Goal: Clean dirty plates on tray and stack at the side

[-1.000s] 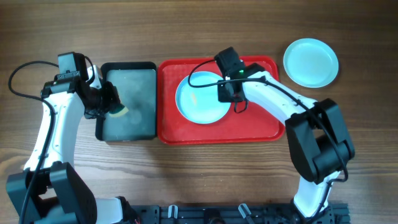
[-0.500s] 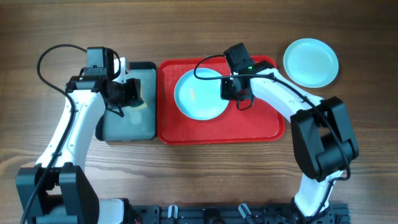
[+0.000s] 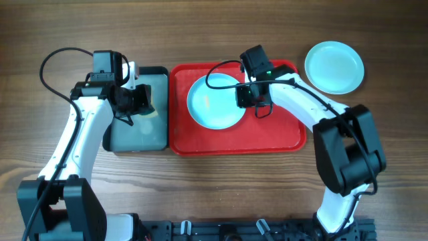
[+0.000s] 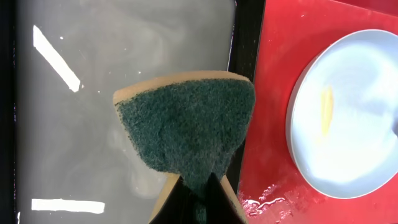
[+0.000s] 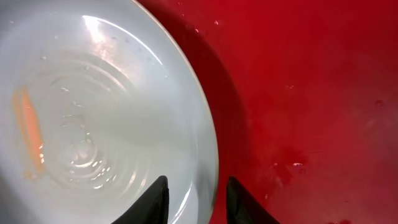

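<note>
Orange-streaked plate point(image 3: 215, 102) lies unwashed on tray point(image 3: 284, 137), second plate point(image 3: 334, 67) set far right; left hand point(image 3: 136, 104) pinches sponge point(image 4: 186, 124), right hand point(image 5: 196, 199) gapes astride the dirty rim.

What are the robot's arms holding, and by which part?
Left jaws pinch the sponge by its middle. Right jaws, open, straddle the rim of the plate.

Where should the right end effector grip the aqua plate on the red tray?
Pinch the right rim of the aqua plate, coming down from the right. It is shallow and sits on the red tray, so only the thin raised lip is pinchable. The right end effector straddles that rim, jaws open.
</note>
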`<state>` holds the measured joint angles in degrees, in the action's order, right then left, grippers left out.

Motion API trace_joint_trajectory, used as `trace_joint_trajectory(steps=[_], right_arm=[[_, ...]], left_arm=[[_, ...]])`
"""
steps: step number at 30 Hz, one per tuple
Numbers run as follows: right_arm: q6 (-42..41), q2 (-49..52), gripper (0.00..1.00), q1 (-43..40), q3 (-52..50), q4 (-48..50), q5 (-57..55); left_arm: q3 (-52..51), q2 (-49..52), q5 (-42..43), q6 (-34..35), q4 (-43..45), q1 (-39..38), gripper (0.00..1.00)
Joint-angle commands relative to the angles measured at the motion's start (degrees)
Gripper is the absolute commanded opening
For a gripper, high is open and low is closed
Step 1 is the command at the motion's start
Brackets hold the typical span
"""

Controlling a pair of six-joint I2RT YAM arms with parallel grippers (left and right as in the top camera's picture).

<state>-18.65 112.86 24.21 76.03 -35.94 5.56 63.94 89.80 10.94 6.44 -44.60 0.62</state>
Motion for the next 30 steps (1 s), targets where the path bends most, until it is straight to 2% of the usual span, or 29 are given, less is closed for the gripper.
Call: trace_joint_trajectory(steps=[1, 7, 9, 11, 13, 14, 15, 24, 30], right_arm=[[1.9, -6.2, 0.3, -2.0, 2.4, -0.5, 0.5], [3.8, -7.3, 0.4, -3.6, 2.3, -1.2, 0.5], [3.9, -7.1, 0.39, -3.6, 2.3, -1.2, 0.2], [3.6, -7.1, 0.39, -3.6, 2.3, -1.1, -5.0], [3.6, -7.1, 0.27, -3.8, 2.3, -1.0, -9.6], [3.5, -7.1, 0.13, -4.5, 2.3, -1.0, -10.3], [3.3, -7.1, 0.04, -5.7, 2.3, -1.0, -10.3], [-2.0, -7.1, 0.04, -24.0, 2.2, -4.8, -10.3], [-2.6, -7.0, 0.04, -26.9, -0.6, -8.1, -10.3]], left_arm=[[-0.2, -0.9, 0.5, -1.1, 0.1, -0.2, 0.04], [-0.2, -0.9, 0.5, -1.1, 1.3, -0.2, 0.04], [-0.2, -0.9, 0.5, -1.1, 1.3, -0.2, 0.04], [-0.2, -0.9, 0.5, -1.1, 1.3, -0.2, 0.04], [-0.2, -0.9, 0.5, -1.1, 1.2, -0.2, 0.04], [-0.2, -0.9, 0.5, -1.1, 1.1, -0.2, 0.04], [-0.2, -0.9, 0.5, -1.1, 1.0, -0.2, 0.04], [-0.2, -0.9, 0.5, -1.1, 0.8, -0.2, 0.04], [-0.2, -0.9, 0.5, -1.1, 0.6, -0.2, 0.04]])
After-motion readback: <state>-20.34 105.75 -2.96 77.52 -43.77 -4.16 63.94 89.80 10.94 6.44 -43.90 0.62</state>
